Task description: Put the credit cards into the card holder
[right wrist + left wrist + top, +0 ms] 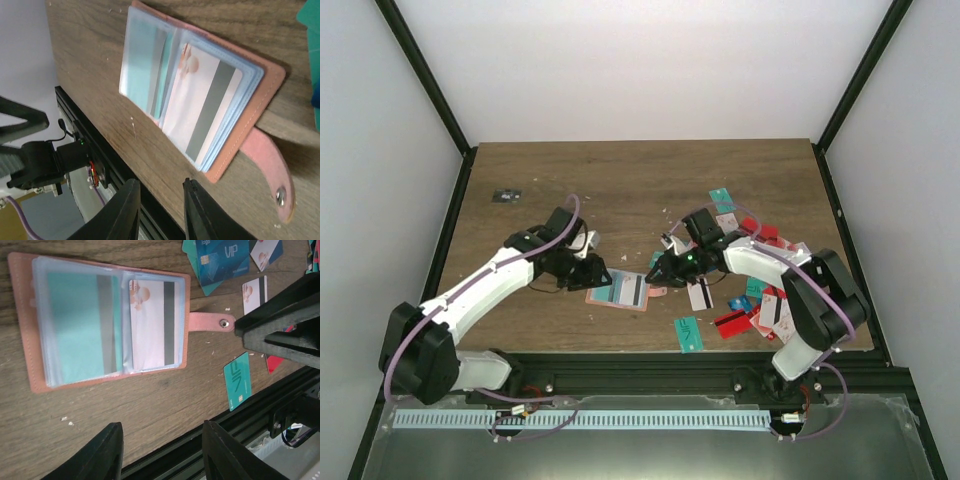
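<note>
Salmon-pink leather-like card holder (618,291) lies opened flat on the table (570,180) between the two sets of jaws, pockets upward so both wrist views look onto its clear sleeves. A teal card (75,325) and a white-pink card (150,325) are seated in the facing pockets. The left jaws stand apart and empty just short of the holder's long edge, and the right jaws, narrowly parted and also empty, hang near its tab (267,165). The loose credit cards (745,310) lie scattered behind and outboard of the right jaws on dark wood grain, inside white walls with black corner posts (425,75).
</note>
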